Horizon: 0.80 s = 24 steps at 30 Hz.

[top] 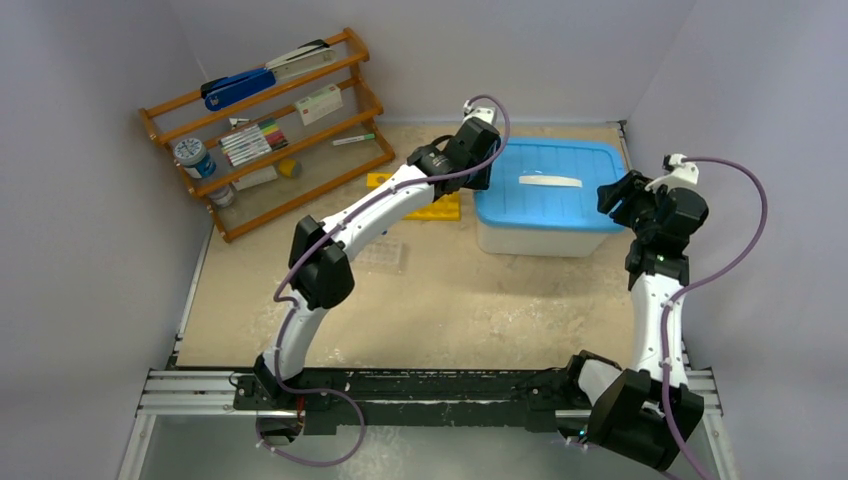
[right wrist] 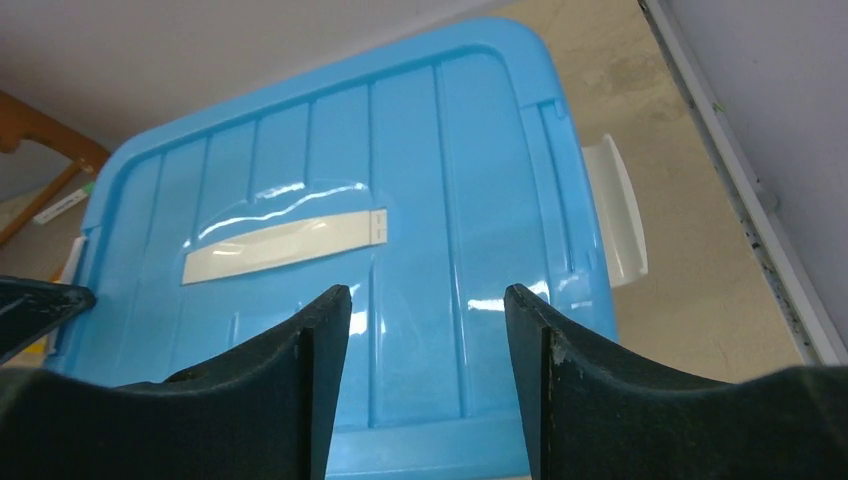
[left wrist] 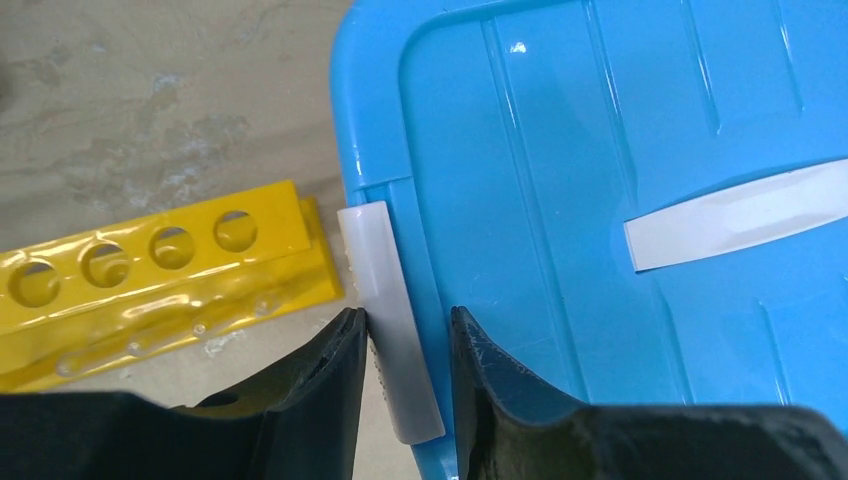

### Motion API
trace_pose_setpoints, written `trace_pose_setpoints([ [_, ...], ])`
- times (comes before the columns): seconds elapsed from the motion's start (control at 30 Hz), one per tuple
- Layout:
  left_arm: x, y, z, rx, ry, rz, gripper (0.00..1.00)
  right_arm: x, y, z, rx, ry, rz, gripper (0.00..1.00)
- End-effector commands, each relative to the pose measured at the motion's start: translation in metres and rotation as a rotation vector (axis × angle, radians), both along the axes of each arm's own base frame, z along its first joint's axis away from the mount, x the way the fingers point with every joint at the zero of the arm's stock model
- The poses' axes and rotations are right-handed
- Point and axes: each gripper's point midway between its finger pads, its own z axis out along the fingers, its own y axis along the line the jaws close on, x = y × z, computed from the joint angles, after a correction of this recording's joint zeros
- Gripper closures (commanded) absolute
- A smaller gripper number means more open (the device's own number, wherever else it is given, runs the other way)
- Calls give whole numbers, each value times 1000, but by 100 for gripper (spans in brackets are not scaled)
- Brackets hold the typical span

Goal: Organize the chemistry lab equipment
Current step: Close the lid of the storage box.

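A clear bin with a blue lid (top: 545,190) stands at the back right of the table. My left gripper (top: 486,172) is at the bin's left edge. In the left wrist view the gripper (left wrist: 405,316) is narrowed round the white left latch (left wrist: 385,290) and the lid rim, with one fingertip against the latch. My right gripper (top: 612,196) is open and empty over the lid's right side (right wrist: 428,296). The white right latch (right wrist: 618,210) is beside it. The yellow six-hole rack (top: 432,206) (left wrist: 160,265) lies left of the bin. A clear tube tray (top: 384,257) lies nearer. The bottle, flasks and tubes are out of view.
A wooden shelf (top: 265,130) with a blue stapler, markers and boxes leans in the back left corner. The lid carries a white handle strip (top: 549,181). Walls close the table on the left, the back and the right.
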Motion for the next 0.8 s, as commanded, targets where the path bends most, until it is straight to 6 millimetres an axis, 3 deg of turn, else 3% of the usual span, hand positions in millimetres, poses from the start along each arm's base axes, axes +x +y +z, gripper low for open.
trace_pose_setpoints([
  [0.0, -5, 46, 15, 164, -46, 13, 89, 6, 13, 71, 39, -145, 65, 37],
  [0.23, -30, 52, 11, 132, -26, -65, 91, 13, -19, 118, 67, -216, -25, 32],
  [0.4, -52, 59, 11, 110, -13, -128, 96, 9, -30, 124, 28, -214, -84, 32],
  [0.63, -74, 74, 1, 103, 13, -147, 95, 23, -37, 77, 55, -80, -40, 26],
  [0.77, -80, 82, -11, 135, 45, -143, 84, 32, -35, 38, 113, 2, 23, 22],
])
